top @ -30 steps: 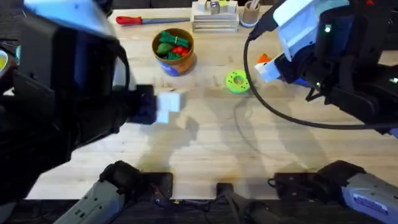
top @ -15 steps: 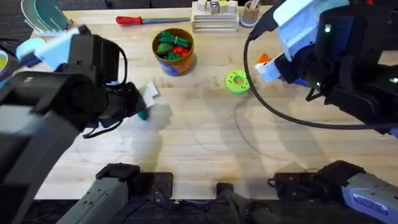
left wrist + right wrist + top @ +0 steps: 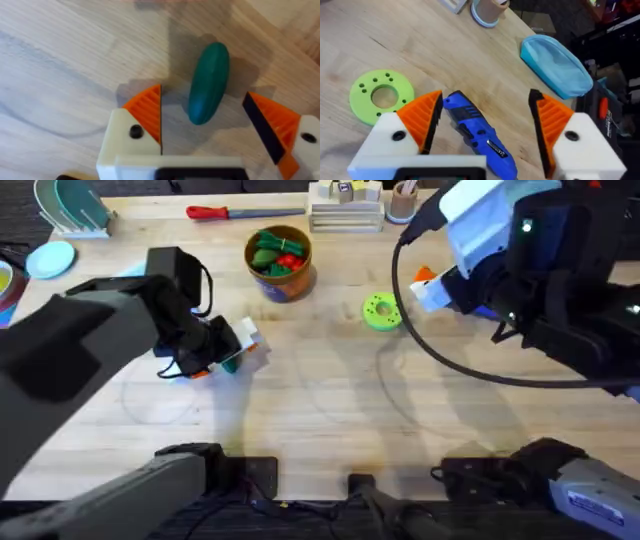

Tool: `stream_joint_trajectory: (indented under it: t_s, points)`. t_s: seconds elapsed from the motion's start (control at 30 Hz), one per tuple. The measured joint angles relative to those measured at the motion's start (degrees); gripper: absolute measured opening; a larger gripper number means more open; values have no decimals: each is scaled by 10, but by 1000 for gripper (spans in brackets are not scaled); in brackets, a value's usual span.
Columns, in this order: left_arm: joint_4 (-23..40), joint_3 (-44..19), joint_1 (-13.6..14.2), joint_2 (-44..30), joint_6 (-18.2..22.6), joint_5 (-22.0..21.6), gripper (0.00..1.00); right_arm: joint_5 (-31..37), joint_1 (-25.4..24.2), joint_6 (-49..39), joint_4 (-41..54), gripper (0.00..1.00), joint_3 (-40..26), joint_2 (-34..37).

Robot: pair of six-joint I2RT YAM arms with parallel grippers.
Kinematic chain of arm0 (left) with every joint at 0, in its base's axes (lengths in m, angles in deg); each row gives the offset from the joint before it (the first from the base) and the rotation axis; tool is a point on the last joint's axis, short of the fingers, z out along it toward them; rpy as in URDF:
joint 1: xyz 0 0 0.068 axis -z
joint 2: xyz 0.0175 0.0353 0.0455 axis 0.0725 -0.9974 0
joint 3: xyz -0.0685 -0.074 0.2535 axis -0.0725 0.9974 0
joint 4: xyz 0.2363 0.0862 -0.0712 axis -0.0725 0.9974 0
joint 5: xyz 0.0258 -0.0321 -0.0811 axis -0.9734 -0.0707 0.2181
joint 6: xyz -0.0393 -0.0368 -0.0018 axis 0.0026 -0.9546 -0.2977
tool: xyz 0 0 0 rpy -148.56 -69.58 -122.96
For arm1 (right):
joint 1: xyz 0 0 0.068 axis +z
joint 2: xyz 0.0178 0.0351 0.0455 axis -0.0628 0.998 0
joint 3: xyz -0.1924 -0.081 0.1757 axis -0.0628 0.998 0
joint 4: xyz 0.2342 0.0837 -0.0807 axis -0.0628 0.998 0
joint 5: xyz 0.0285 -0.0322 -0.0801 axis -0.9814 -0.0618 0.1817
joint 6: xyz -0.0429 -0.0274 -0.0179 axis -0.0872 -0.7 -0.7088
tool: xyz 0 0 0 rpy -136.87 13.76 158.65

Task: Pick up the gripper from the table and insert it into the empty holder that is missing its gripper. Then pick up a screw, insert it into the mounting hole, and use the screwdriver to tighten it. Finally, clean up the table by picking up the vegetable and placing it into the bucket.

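Left claw [image 3: 202,135]: fingers spread apart, empty, straddling the vegetable [image 3: 208,82] low over the tabletop [image 3: 65,65]; nothing is pinched yet.
Step in hand: by my reading, the clean-up grasp of the vegetable before carrying it to the bucket [image 3: 279,262].
How to do it well: the vegetable lies a little off-centre, nearer one orange pad than the other, with its long axis running away from the claw; settle down so both pads meet its flanks around mid-length, then close gently, since a rounded body may squirt out if caught near the tip.
Vegetable: dark green, smooth, oblong with rounded ends, lying flat on the wood; likely hard plastic.
Claw pads: orange, ribbed faces on white angular blocks, each with a dark screw hole.
Tabletop: pale wood with visible grain.
Bucket: round, orange-brown wall, well apart from the vegetable toward the far edge, holding green and red pieces.
Right claw [image 3: 485,120]: fingers apart, hovering astride the blue screwdriver [image 3: 479,132], not clamped on it; a lime-green ring disc [image 3: 381,95] lies beside.
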Motion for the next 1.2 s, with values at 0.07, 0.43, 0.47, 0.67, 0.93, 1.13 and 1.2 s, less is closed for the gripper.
stream_joint_trajectory:
  t_s: [0.07,0.43,0.47,0.67,0.93,1.13,1.2]
  points:
    - [-10,-2,0,-19,4,-3,897,0,0,0,1,990,0,0]
    - [0,-25,-7,-38,8,17,27,0,0,0,33,991,0,0]
    - [13,-31,-7,-40,8,21,27,0,0,0,33,991,0,0]
    - [92,-132,-6,-46,8,37,27,0,0,0,33,991,0,0]
    - [44,-272,28,-46,7,56,26,0,0,0,34,991,0,0]
    - [-73,-285,97,-48,6,67,26,0,0,0,34,992,0,0]
    - [-100,-285,115,-52,6,67,28,0,0,0,34,992,0,0]
